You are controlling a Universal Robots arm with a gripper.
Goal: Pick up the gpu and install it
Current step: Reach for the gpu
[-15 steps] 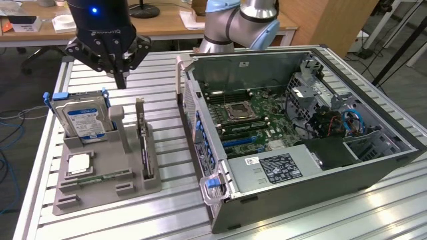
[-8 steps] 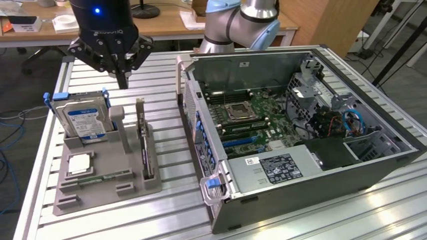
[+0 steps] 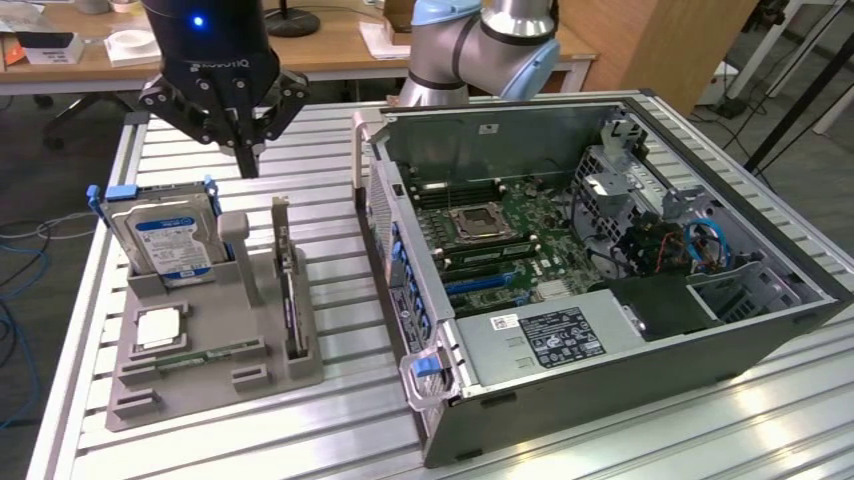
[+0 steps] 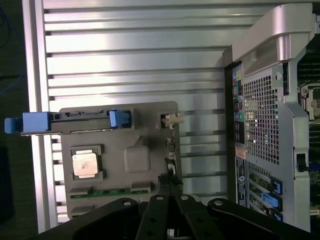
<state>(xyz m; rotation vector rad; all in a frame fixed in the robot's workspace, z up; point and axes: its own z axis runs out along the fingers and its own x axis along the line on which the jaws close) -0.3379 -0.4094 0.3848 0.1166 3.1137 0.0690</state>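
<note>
The gpu stands on edge in a slot of the grey holder, its green board and black cooler seen side-on. From the wrist view the gpu is a thin line with its silver bracket at the far end. My gripper hangs above the holder, higher than the card and a little toward the exterior view's left of it. Its black fingers meet at a point, shut on nothing, well above the card.
A silver hard drive in a blue caddy stands in the same holder, with a CPU chip and a memory stick lying in front. The open computer case with its motherboard lies at the exterior view's right.
</note>
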